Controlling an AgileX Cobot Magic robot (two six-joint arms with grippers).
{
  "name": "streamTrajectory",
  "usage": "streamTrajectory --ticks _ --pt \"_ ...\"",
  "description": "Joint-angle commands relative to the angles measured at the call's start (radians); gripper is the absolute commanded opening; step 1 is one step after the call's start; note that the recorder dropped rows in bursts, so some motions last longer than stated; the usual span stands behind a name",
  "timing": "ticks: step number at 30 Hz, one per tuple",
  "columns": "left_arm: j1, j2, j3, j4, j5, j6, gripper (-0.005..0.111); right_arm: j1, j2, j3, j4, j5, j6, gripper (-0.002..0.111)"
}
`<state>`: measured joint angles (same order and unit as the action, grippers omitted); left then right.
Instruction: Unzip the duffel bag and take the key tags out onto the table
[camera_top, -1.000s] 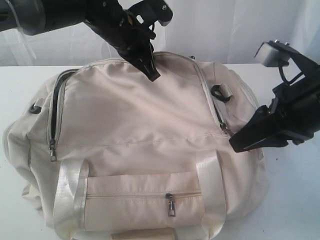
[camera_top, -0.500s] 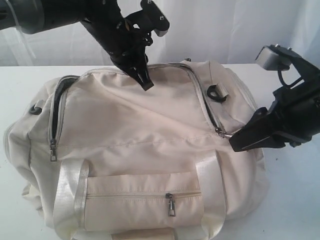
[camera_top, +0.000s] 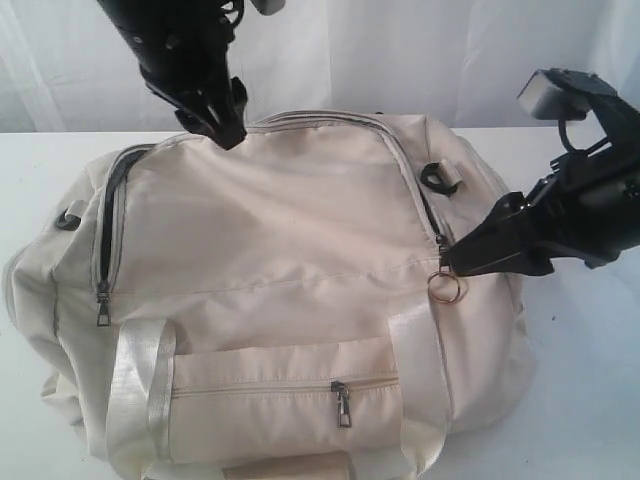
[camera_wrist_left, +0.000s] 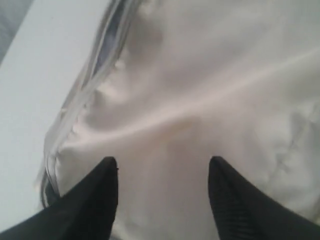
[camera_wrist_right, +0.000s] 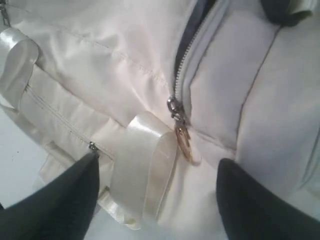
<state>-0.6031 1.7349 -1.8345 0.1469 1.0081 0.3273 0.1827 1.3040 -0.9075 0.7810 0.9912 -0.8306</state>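
The cream-white duffel bag lies on the white table. Its main zip gapes along the left side, showing dark lining, and is parted on the right. My left gripper hovers open over the bag's back left edge, with only fabric under its fingers. At the bag's right side my right gripper stands open. The zip pull with its gold ring hangs free just ahead of its fingertips, above the satin strap. The key tags are hidden.
A second main zip pull hangs on the bag's left front. The front pocket is zipped shut, its pull near the middle. Black D-rings sit at the right and left ends. White curtain behind the table.
My left gripper let go of the bag's top fabric, opened and moved up and left. My right gripper opened, and the ringed zip pull now dangles free.
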Motion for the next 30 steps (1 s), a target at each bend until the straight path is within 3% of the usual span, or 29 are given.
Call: streamTrajectory --ticks 1,3,4,6,12,15,17,20,26,30 --pt "0.029 -0.094 0.029 -0.011 0.166 -0.089 0.049 -0.003 -0.057 0.001 0.005 0.069 0.001 0.063" --pt "0.045 -0.174 0.096 -0.019 0.195 -0.172 0.033 -0.003 -0.095 0.001 0.001 0.116 0.001 0.063" --pt "0.045 -0.248 0.175 -0.019 0.184 -0.187 0.018 -0.003 -0.120 0.001 0.001 0.135 0.011 0.063" --pt "0.043 -0.368 0.311 -0.043 0.146 -0.199 0.000 -0.003 -0.148 0.001 0.001 0.165 0.039 0.063" --pt "0.043 -0.667 0.854 -0.053 -0.114 -0.161 0.000 -0.003 -0.179 0.033 0.025 0.230 0.102 0.063" --pt "0.043 -0.739 1.055 -0.073 -0.384 -0.158 0.000 -0.003 -0.179 0.073 0.093 0.204 0.092 0.063" --pt "0.043 -0.755 1.106 -0.119 -0.526 -0.172 0.000 -0.003 -0.177 0.075 0.137 0.104 0.092 0.063" --pt "0.043 -0.758 1.108 -0.184 -0.575 -0.172 0.000 -0.003 -0.172 0.068 0.212 0.011 0.079 0.063" --pt "0.043 -0.758 1.059 -0.274 -0.478 -0.170 0.000 -0.003 -0.113 -0.034 0.238 -0.074 0.066 0.043" --pt "0.043 -0.758 1.043 -0.279 -0.471 -0.170 0.000 0.016 -0.035 -0.142 0.236 -0.076 0.034 0.039"
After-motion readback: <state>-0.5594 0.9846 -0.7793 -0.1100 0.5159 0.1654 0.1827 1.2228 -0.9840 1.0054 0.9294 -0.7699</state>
